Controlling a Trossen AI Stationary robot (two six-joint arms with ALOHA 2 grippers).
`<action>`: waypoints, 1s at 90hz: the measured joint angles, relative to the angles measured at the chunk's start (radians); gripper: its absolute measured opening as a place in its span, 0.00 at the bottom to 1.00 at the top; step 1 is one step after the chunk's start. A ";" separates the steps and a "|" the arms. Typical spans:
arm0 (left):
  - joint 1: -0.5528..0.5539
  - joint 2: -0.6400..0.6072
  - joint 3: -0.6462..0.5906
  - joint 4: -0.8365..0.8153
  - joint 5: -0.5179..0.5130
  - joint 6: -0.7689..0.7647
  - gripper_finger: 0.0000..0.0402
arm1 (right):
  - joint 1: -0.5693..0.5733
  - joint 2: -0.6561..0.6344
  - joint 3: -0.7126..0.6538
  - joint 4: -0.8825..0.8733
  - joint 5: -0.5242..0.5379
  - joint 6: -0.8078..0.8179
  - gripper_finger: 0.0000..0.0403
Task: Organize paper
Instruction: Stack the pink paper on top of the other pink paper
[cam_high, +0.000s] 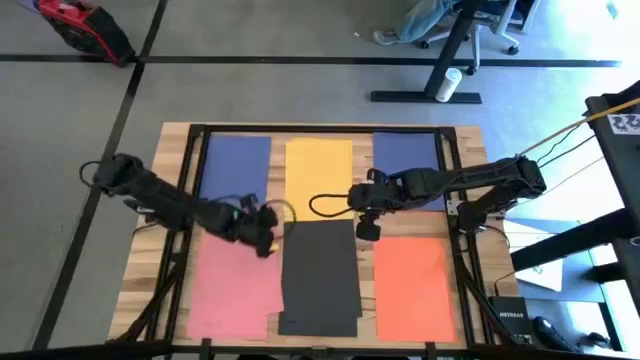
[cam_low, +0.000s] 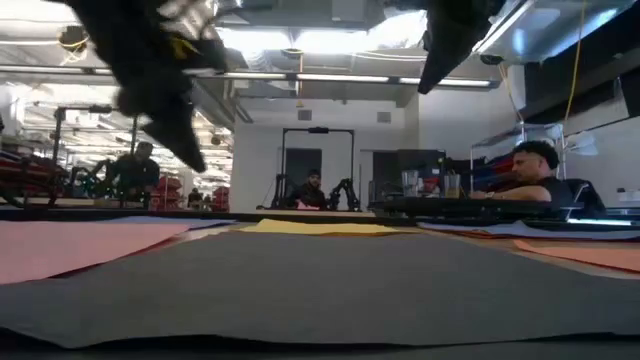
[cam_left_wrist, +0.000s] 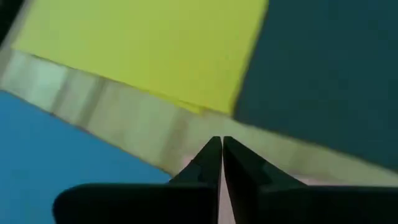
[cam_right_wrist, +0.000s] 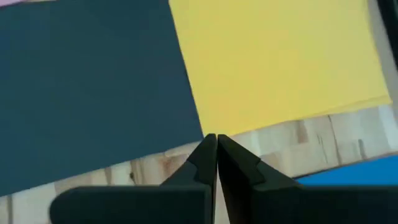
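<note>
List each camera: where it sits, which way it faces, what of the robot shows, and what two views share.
High view: overhead, straight down on the table; both arms, left gripper and right gripper.
Low view: table height, level across the black sheet into the room; arms hang from above.
Left wrist view: on the left arm, facing down; its shut jaws.
Right wrist view: on the right arm, facing down; its shut jaws.
Both wrist views share the yellow sheet and black sheet.

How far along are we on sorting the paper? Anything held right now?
Sheets lie spread in two rows on the table; some look stacked already. Neither arm holds paper: the left end effector and right end effector both hover shut beside the black sheet, below the yellow sheet. Gathering remains.
</note>
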 joint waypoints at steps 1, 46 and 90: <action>0.008 0.003 -0.002 0.014 0.005 0.012 0.00 | 0.000 0.000 0.000 -0.001 0.000 0.000 0.00; 0.020 0.161 -0.061 0.188 0.266 0.138 0.00 | 0.000 0.000 0.000 -0.018 0.000 0.003 0.00; -0.075 0.169 -0.054 0.172 0.327 0.117 0.00 | 0.000 0.000 0.000 -0.025 -0.001 0.002 0.00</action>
